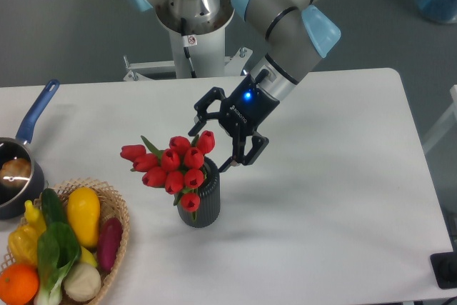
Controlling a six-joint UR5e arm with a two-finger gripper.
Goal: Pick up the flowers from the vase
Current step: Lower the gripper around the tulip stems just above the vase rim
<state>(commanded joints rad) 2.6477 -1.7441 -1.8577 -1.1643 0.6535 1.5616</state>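
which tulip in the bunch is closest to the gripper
The topmost right tulip of the flowers: it lies beside the open gripper, while the others spread left and down over the vase.

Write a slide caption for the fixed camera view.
Open gripper beside red tulips standing in ribbed grey vase.

flower stems hidden inside vase point(199, 201), wicker basket point(114, 205) and saucepan point(21, 169) cut off at left edge
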